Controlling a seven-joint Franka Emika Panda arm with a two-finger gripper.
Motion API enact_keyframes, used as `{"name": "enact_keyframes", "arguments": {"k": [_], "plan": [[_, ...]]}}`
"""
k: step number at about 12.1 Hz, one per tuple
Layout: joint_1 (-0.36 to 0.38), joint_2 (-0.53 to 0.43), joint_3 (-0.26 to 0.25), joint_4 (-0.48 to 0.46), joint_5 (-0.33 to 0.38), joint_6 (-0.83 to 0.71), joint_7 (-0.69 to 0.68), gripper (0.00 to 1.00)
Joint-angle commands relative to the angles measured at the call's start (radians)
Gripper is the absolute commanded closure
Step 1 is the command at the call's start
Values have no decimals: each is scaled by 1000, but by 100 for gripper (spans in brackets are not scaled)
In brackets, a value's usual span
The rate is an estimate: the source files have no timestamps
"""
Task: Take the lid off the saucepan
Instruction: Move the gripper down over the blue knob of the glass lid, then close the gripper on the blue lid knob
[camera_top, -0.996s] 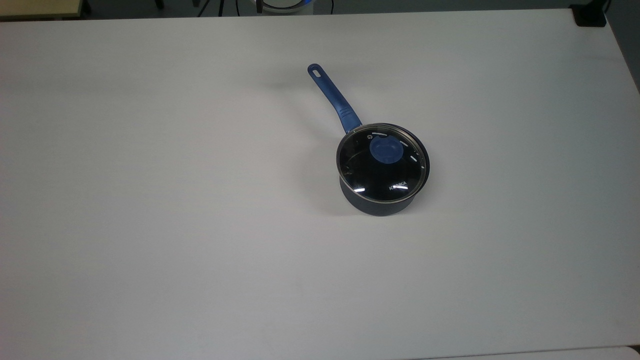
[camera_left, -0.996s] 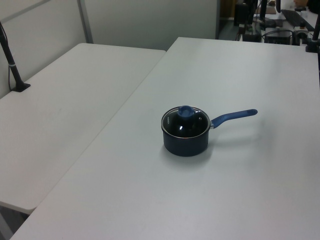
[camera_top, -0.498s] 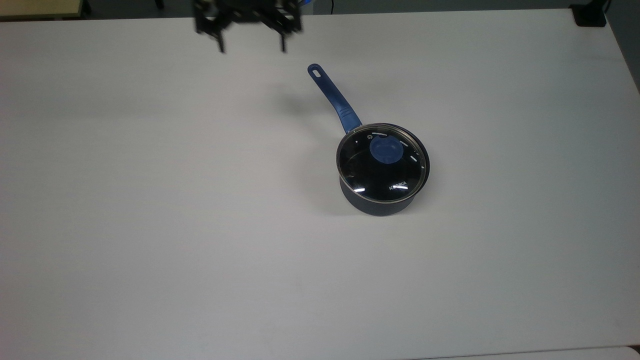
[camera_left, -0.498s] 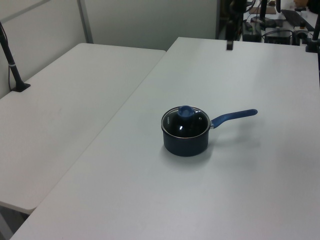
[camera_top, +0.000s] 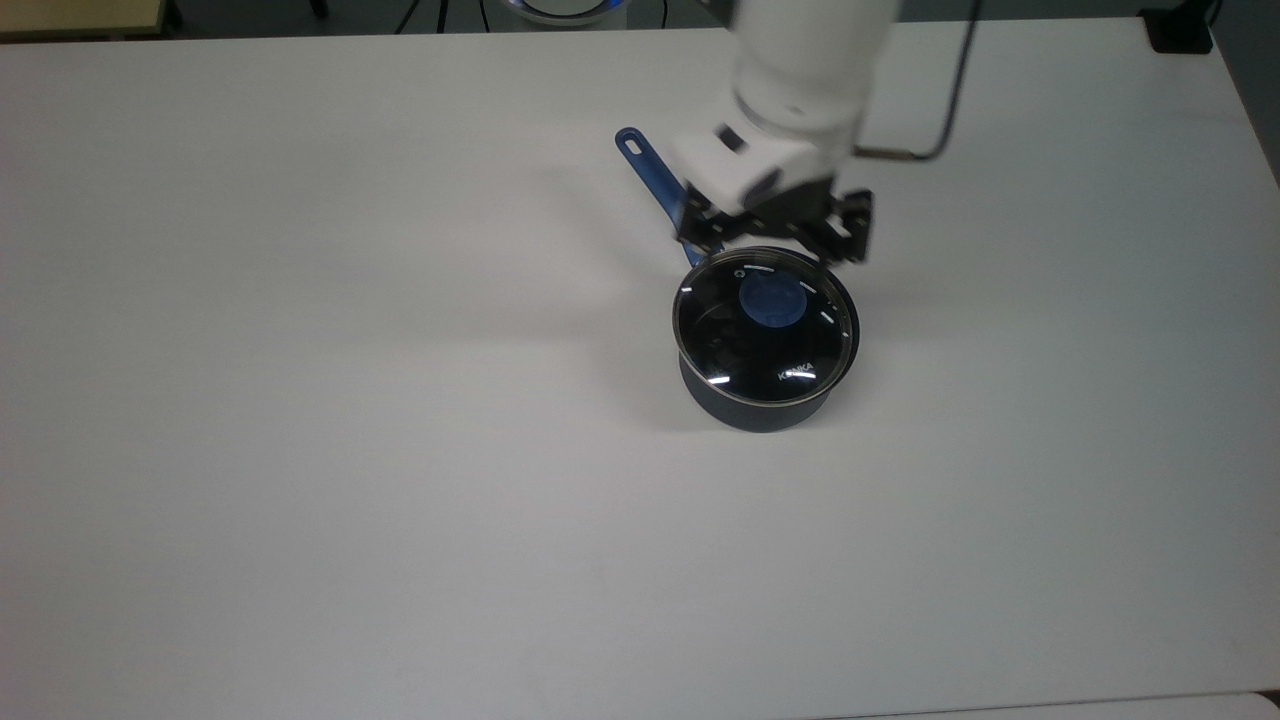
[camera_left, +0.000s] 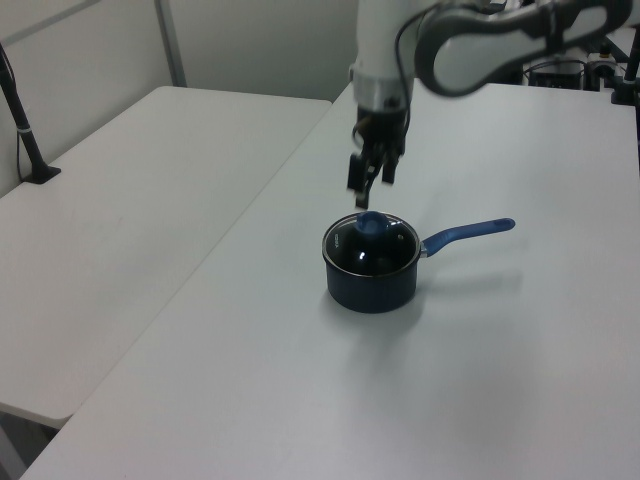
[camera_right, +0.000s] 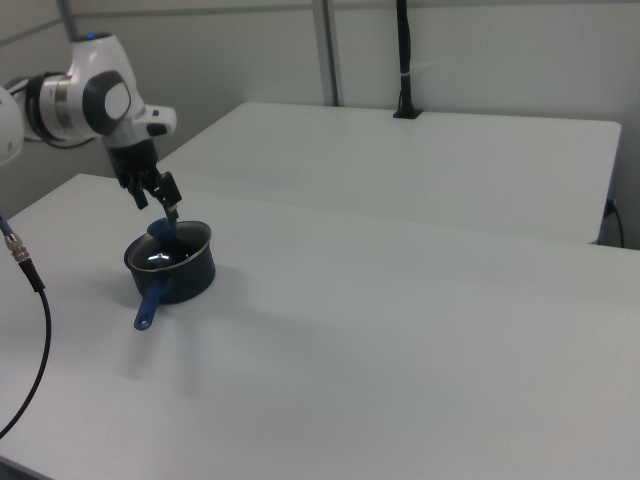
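Observation:
The saucepan (camera_top: 762, 408) stands on the white table (camera_top: 300, 450), its blue handle (camera_top: 652, 175) pointing to the top view's upper left. The glass lid (camera_top: 795, 355) sits shut on it, with the blue knob (camera_top: 773, 300) at its centre. My gripper (camera_top: 772, 245) hangs open a little above the knob, its two black fingers spread wide over the handle-side rim and touching nothing. In the left view the gripper (camera_left: 370, 178) hovers just above the knob (camera_left: 370, 222) of the saucepan (camera_left: 370, 282). In the right view the gripper (camera_right: 157, 202) is over the saucepan (camera_right: 180, 272).
A black cable (camera_top: 950, 90) loops off the arm, also hanging at the right view's left (camera_right: 30, 330). A second white table (camera_left: 120, 230) adjoins with a black clamped post (camera_left: 25, 130). A black object (camera_top: 1180, 30) sits at the top view's upper right corner.
The arm has swung in from the top view's upper edge and come down over the saucepan. The saucepan and lid have not moved.

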Motion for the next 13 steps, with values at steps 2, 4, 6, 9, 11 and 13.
{"name": "enact_keyframes", "arguments": {"k": [2,4,6,9,11,13], "plan": [[43,67,-22,49,-43,21,56,0],[43,71,-20,44,-54,30,68,0],[43,67,-20,30,-88,27,68,0],[43,64,-13,19,-115,27,70,0],[46,65,-8,9,-131,26,70,0],[49,65,0,-7,-151,26,70,4]]}}
